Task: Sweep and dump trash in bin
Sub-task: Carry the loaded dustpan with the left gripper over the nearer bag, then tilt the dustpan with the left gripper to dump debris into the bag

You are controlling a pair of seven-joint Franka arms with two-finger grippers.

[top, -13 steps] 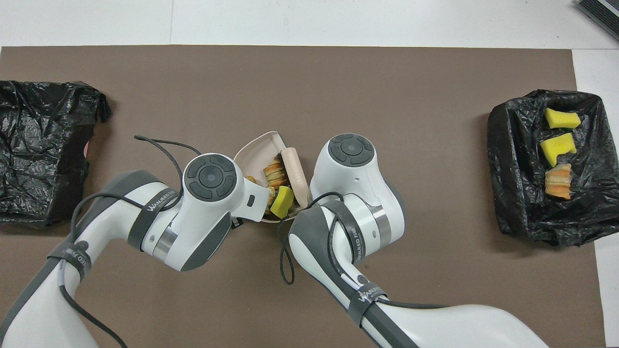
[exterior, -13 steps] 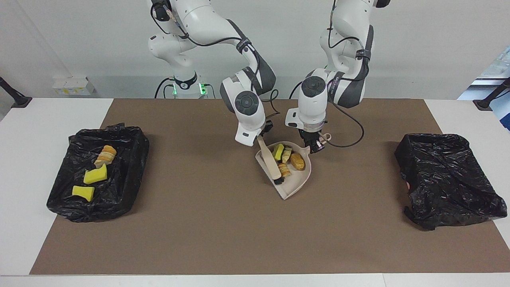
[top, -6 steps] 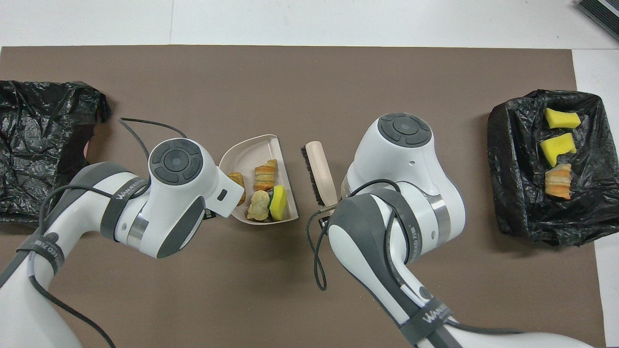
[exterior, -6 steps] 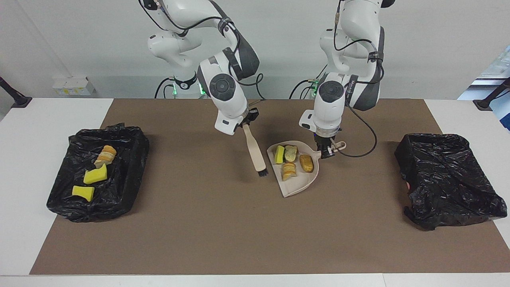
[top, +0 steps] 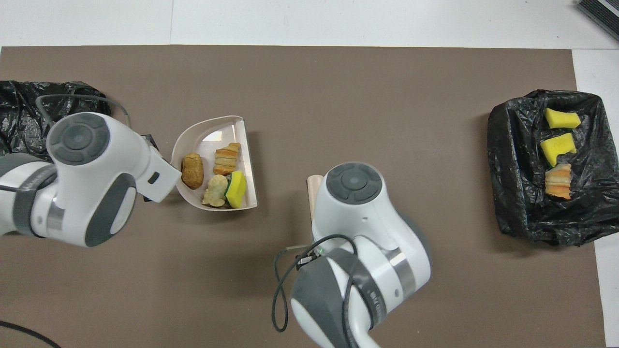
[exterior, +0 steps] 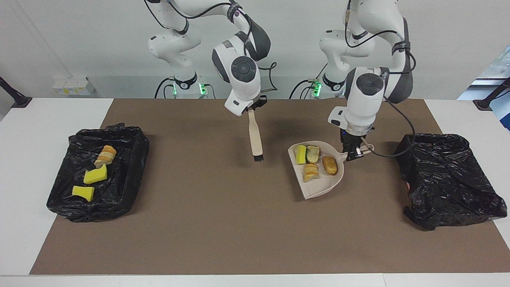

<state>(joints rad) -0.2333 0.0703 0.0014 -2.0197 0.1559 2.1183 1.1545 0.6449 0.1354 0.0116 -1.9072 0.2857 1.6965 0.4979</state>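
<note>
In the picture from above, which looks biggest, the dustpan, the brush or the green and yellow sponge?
1. Dustpan, clearly largest.
2. Brush or green and yellow sponge: unsure, since the right arm covers most of the brush.

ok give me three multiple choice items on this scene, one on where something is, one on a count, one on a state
1. Where is the dustpan?
A. in the left hand, raised over the mat
B. inside a bin
C. in the right hand

2. How many trash pieces lie in the dustpan?
A. two
B. four
C. seven

3. What is the right hand doing?
A. hanging with nothing in it
B. pressing into a bin
C. holding the brush by its handle, bristles down

Answers: 1 A, the left hand grips its handle and the pan casts a shadow on the mat; 2 B, four pieces show in both views; 3 C, the handle runs up into the hand.
</note>
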